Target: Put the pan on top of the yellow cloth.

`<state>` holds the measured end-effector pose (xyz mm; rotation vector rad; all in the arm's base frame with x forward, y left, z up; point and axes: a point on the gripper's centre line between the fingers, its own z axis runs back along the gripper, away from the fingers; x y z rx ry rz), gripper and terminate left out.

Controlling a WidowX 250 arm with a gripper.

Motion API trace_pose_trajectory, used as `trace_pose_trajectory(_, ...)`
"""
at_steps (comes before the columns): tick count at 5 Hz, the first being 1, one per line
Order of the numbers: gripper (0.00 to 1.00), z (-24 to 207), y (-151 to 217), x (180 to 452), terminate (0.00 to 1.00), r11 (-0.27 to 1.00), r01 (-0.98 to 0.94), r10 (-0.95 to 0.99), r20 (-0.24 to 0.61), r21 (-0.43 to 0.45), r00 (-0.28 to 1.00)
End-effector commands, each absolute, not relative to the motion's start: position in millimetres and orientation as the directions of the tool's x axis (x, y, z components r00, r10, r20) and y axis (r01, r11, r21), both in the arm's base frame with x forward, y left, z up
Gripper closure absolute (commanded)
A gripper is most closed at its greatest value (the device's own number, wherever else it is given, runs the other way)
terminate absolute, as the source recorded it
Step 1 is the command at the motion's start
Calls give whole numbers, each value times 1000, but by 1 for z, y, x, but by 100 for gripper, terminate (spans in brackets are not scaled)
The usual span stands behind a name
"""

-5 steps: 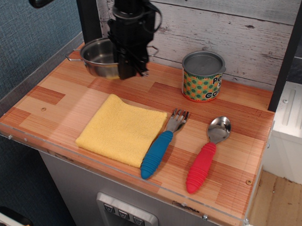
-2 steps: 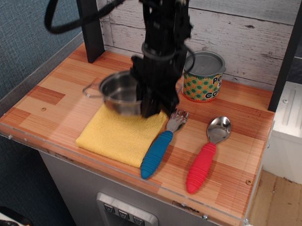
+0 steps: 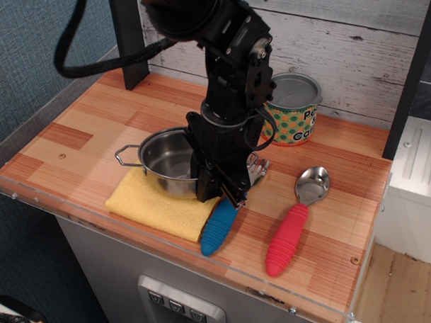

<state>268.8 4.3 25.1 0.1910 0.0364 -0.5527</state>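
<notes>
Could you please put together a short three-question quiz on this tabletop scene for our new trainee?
1. True or false: the pan sits over the yellow cloth.
2. Which handle lies nearest the gripper? A) the fork's blue handle B) the spoon's red handle C) neither; both lie behind the can
3. Fill in: the can stands against the back ____.

Key
1. True. The pan is over the cloth; whether it rests fully on it cannot be told.
2. A. The blue handle lies just below the gripper; the red one is further right.
3. wall.
</notes>
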Motion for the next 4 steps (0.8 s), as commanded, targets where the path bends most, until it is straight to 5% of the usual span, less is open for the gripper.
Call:
trace_pose_trajectory(1,100,39,23,259,0,859,484,-491,-1,164,871)
trace_pose_trajectory(2,0,39,28,259,0,869,481,-487,21,116,873)
trace_pose_trajectory(4,0,53,33,264,0,882,459,-465,38,106,884)
